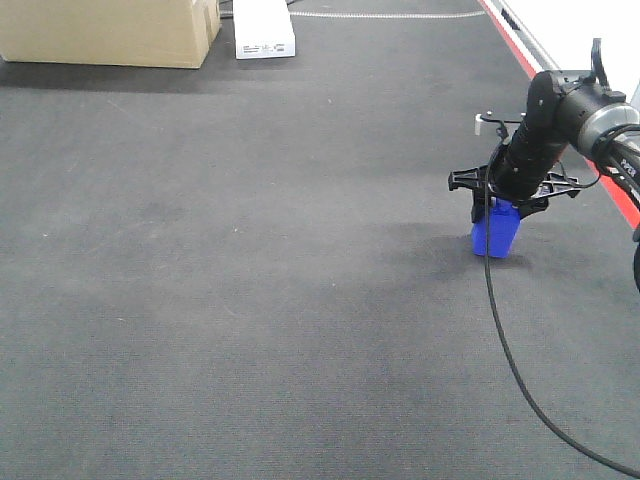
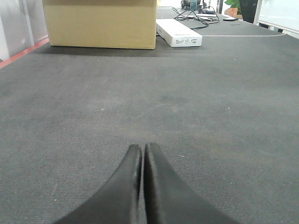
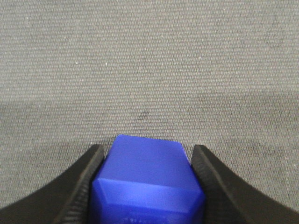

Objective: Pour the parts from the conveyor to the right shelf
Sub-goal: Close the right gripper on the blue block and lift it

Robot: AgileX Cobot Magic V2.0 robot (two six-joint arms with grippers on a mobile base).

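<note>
The part [image 1: 495, 232] lies straight below your right arm [image 1: 555, 110], in line with the right jaws. In the right wrist view they stand one on each flank, pressed against its sides, so they are closed on it. The part is taller than it is wide and leans a little. Its long axis runs roughly along the jaws' reach, and its lower end is at the conveyor [image 1: 250, 260], near the red stripe [image 1: 512, 45]. You cannot tell from these views whether it has left the belt or rests on it.

Your left jaws are shut together with nothing between them, and they point across bare belt toward a box [image 2: 100, 23]. The part does not show in that view. The right arm is the one to carry it, and a straight rise looks like the next move. The shelf is in none of the views, so judge the swing toward it with care.
</note>
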